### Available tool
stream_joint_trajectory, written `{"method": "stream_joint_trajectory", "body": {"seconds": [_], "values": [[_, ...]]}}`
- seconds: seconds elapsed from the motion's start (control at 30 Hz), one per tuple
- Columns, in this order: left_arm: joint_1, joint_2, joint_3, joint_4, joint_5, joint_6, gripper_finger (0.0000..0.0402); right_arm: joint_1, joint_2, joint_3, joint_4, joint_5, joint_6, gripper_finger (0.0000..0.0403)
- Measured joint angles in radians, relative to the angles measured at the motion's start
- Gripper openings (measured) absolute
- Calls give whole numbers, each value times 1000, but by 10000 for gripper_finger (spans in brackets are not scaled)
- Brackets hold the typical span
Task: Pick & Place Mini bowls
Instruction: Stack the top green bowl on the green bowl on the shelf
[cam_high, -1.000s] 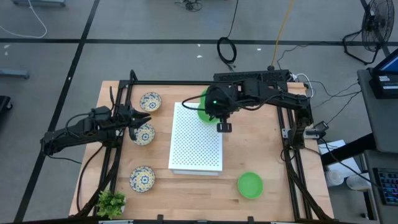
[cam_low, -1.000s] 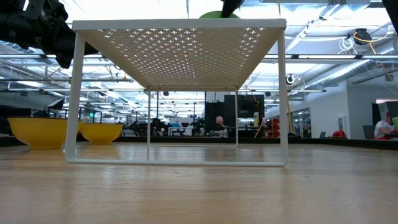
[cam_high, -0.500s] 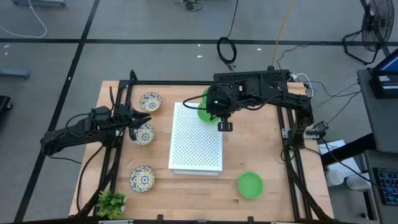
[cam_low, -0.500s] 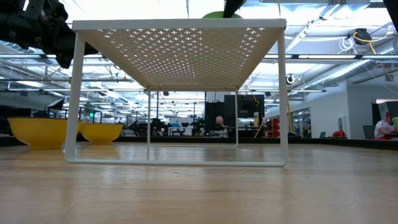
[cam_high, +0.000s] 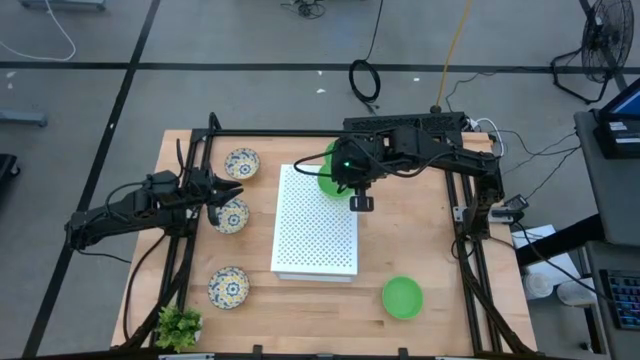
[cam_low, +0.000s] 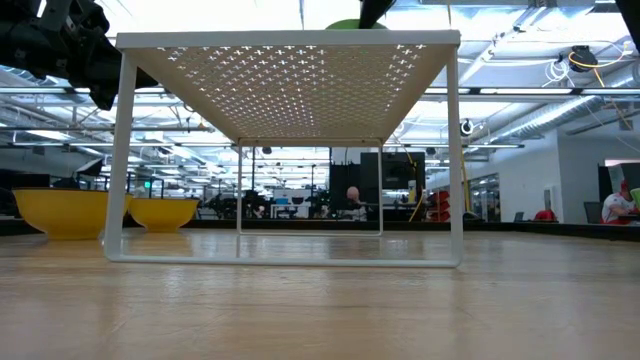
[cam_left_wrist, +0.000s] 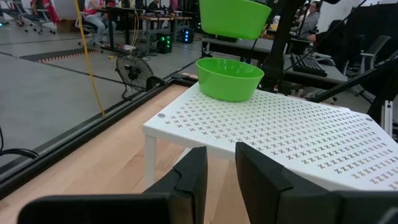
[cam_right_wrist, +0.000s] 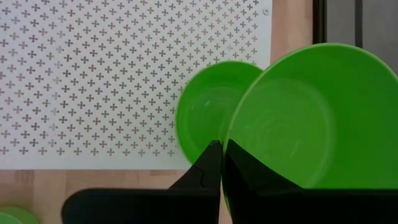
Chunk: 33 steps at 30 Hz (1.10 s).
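Note:
My right gripper (cam_right_wrist: 222, 146) is shut on a plain green mini bowl (cam_right_wrist: 311, 118) and hangs over the far right corner of the white perforated board (cam_high: 315, 225). A second green bowl (cam_left_wrist: 229, 78) stands on that corner, right below the held one (cam_left_wrist: 235, 15). A third green bowl (cam_high: 402, 297) sits on the table near the board's near right corner. Three patterned bowls (cam_high: 242, 162) (cam_high: 230, 215) (cam_high: 229, 287) stand in a row left of the board. My left gripper (cam_high: 232, 193) hovers by the middle patterned bowl, fingers slightly open and holding nothing. My right gripper pinches the green bowl's rim (cam_right_wrist: 231, 134), one finger inside the bowl and one outside. The fingers come from above, pointing down. The bowl is lifted clear and roughly level, a short way above the green bowl on the board.
The board stands on thin white legs (cam_low: 120, 160) with open space beneath. A small leafy plant (cam_high: 178, 325) sits at the table's near left corner. A black frame (cam_high: 300, 133) runs along the table's far edge and sides. Bare wood lies right of the board.

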Motion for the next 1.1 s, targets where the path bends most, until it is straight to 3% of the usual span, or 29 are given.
{"method": "stream_joint_trajectory", "body": {"seconds": [1.1], "values": [[0,0,0,0,0,0,88,28,0,-211,131,-4,-2,0]]}}
